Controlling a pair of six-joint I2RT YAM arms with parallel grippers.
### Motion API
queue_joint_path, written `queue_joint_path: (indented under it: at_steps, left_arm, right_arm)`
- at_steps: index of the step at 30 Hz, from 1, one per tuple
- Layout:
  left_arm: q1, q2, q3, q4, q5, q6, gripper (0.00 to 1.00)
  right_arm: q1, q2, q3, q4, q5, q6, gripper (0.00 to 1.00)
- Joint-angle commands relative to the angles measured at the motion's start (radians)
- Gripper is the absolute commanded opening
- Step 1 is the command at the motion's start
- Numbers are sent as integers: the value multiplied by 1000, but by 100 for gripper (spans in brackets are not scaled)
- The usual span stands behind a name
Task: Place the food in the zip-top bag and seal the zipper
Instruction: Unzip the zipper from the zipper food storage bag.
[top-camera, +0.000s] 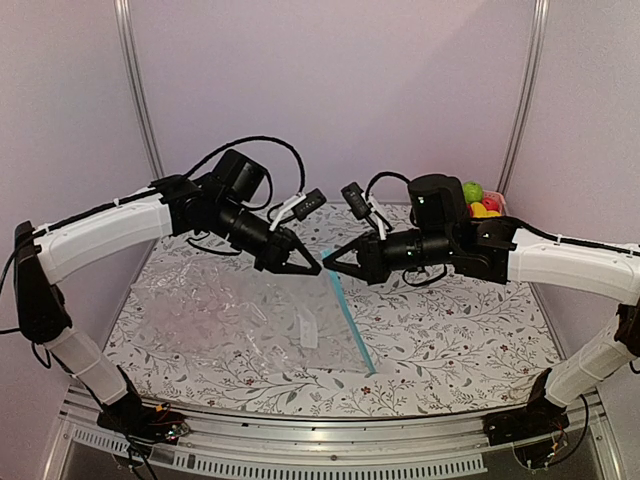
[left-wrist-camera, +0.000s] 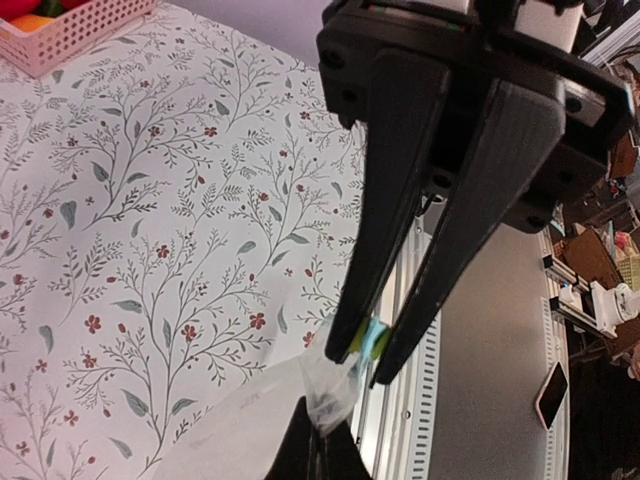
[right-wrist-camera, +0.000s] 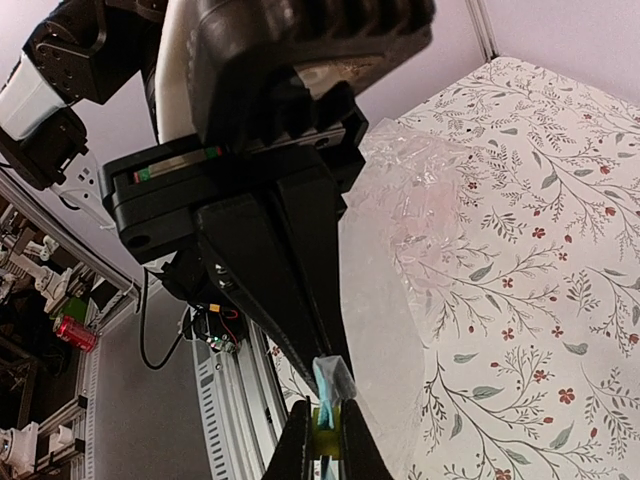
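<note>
Pale lilac walls (top-camera: 330, 80) — floral-print tabletop (top-camera: 450, 340), aluminium rail (top-camera: 330, 445) at front.

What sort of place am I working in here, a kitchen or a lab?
Most likely a robot lab test booth, not a kitchen: plain walls on metal posts enclose a floral-clothed table, with an aluminium rail along its near edge.

A robotics lab test booth: plain lilac walls (top-camera: 330, 90) on metal posts (top-camera: 138, 90), an aluminium rail (top-camera: 330, 440) edging the flowered tablecloth (top-camera: 450, 340) (cluttered benches (left-wrist-camera: 590, 260), a loose cable (right-wrist-camera: 143, 320) and a drinks can (right-wrist-camera: 75, 332) beyond).
</note>
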Motion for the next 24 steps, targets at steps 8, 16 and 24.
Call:
queue_joint_path:
  at_steps: [8,16,24]
  left_arm:
    - [38,-37,-13,68,-60,-54,0]
    - [51,-37,-14,83,-86,-77,0]
    - [69,-46,-22,108,-67,-95,0]
  right_arm:
    - [-4,17,-30,-37,0,0,0]
    - [-4,23,-34,-38,3,4,0]
    - [-5,17,-44,-48,35,4,0]
